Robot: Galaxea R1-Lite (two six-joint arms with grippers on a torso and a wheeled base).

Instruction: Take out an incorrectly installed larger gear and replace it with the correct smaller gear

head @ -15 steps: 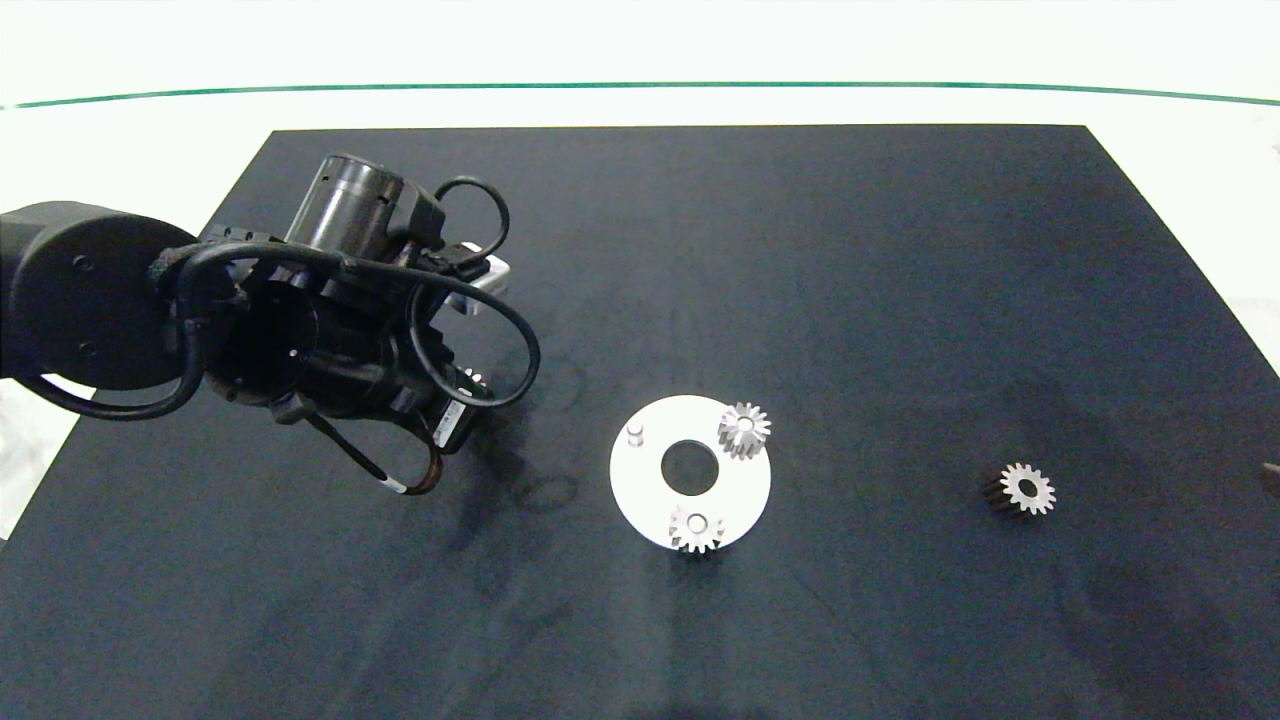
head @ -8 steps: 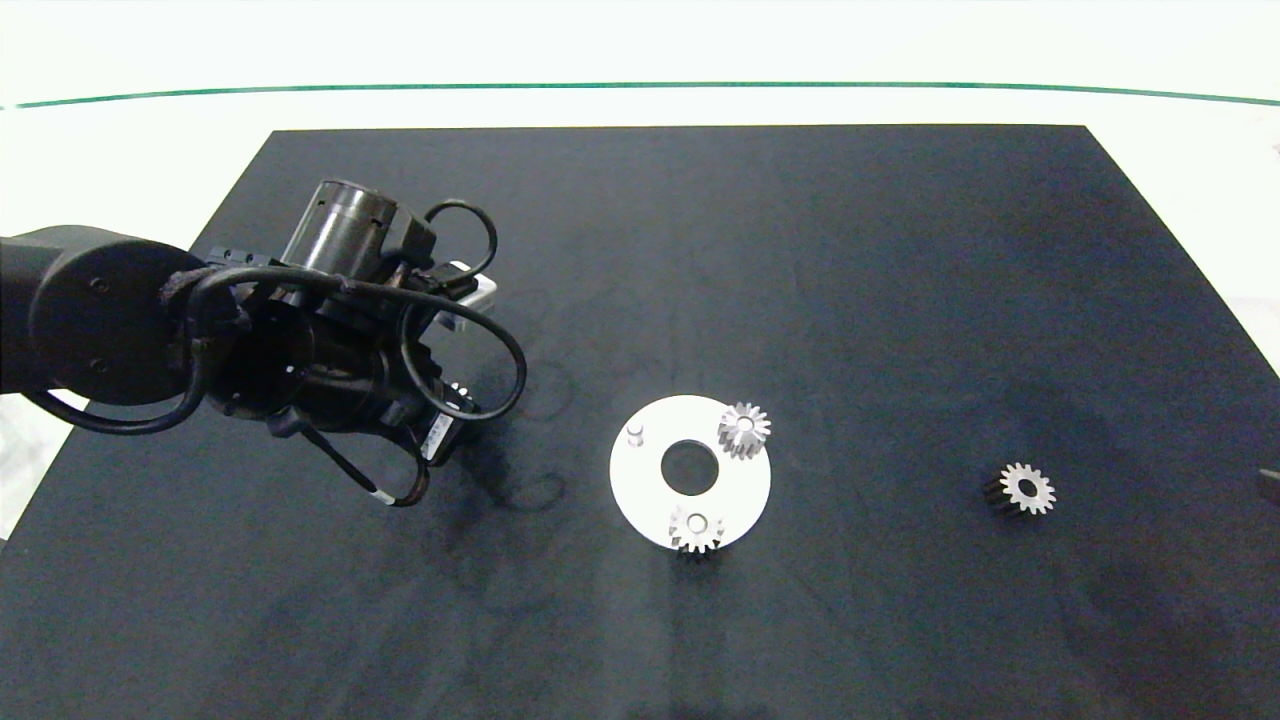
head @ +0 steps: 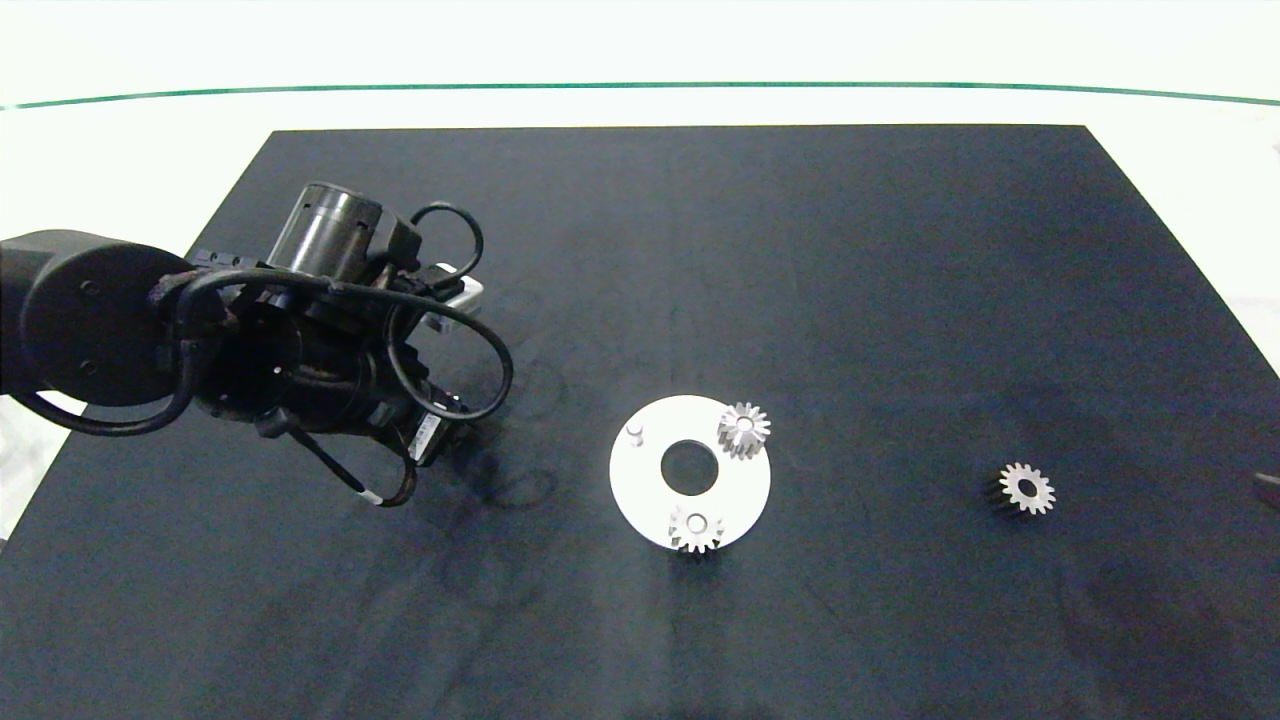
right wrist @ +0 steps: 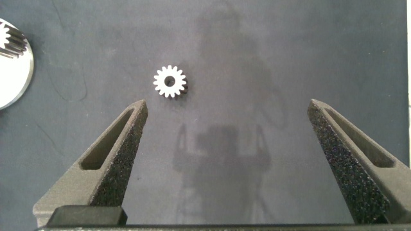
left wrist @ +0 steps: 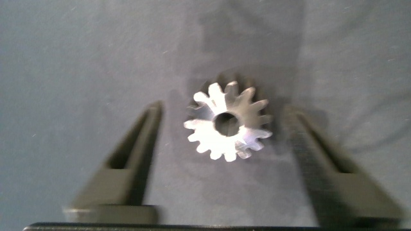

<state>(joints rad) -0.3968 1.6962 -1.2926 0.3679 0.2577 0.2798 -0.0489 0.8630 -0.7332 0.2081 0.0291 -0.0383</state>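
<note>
Our left end effector [left wrist: 221,167] hides the larger gear [left wrist: 227,123] overhead; fingers spread, clear either side. Right end effector [right wrist: 234,167] spread.

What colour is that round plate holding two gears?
White, with a dark centre hole; the round plate shows best in the head view.

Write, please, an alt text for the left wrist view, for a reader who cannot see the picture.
A silver gear with a round centre hole lies flat on a dark mat, between the two open fingers of the left gripper. Neither finger touches the gear; there is a clear gap on each side.
</note>
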